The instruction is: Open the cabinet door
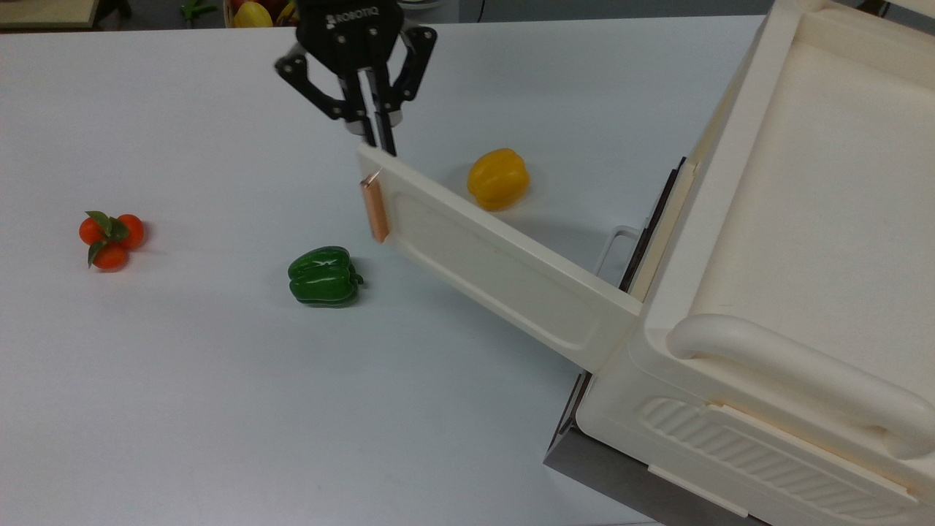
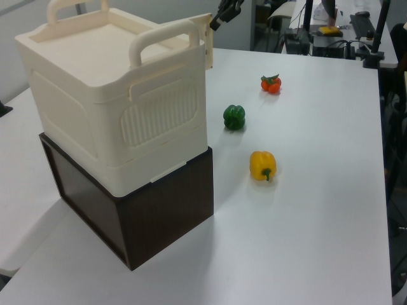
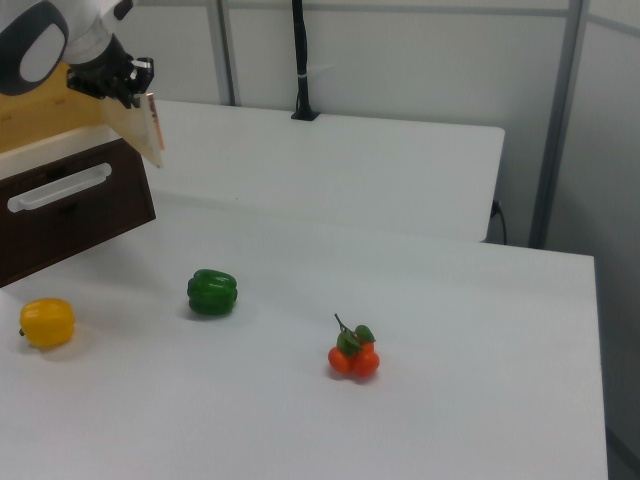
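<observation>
At the far middle of the bench (image 1: 182,380) in the top view, my fingers (image 1: 379,139) hang point-down over the free top corner of the door (image 1: 497,267). They are pressed close together, with the door's upper edge right at their tips; I cannot tell whether they pinch it or just touch it. The door stands swung well out from the cabinet (image 1: 796,241), hinged at the cabinet's near left corner in the top view and reaching left and far across the bench. Its recessed face turns toward the near side, and the copper handle (image 1: 375,209) sits upright at the free end, just below my fingers.

The cabinet fills the top view's right, resting on a dark base (image 2: 146,222) seen in the left view. Behind the door, a dark panel with a white loop handle (image 1: 612,245) shows.

A yellow pepper (image 1: 498,179) lies on the far side of the door, near it. A green pepper (image 1: 323,275) lies on the near side, left of the door and apart from it. A cluster of small orange fruit (image 1: 110,237) sits well off at the top view's left.
</observation>
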You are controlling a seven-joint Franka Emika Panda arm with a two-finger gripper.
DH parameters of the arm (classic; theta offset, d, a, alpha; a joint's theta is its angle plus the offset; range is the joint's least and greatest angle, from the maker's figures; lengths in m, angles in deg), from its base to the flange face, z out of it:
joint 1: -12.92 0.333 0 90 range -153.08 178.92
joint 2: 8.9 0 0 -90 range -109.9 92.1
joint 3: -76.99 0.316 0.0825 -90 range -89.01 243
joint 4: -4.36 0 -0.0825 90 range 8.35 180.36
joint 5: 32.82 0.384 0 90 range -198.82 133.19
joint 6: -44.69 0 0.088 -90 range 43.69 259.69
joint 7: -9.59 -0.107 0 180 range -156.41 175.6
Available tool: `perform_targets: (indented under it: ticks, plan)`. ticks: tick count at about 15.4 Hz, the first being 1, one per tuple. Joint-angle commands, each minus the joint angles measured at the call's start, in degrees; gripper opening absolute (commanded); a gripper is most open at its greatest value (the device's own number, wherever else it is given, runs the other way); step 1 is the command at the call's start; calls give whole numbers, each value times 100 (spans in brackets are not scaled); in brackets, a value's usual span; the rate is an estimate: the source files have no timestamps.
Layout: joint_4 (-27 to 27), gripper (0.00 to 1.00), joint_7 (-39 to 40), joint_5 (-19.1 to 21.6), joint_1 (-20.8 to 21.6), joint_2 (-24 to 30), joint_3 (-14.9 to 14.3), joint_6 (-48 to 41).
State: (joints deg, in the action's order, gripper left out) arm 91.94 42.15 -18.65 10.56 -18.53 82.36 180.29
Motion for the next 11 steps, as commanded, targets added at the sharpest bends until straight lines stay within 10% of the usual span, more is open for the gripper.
perform_targets:
  ticks: [1,4,5,11]
  plan:
    - [251,24,49,-63,-28,408,-202,-393]
    - [251,59,32,-72,-45,655,-291,-1647]
    - [251,100,40,-81,-45,708,-352,-1990]
    - [233,100,-1081,-213,-19,1103,-396,-3680]
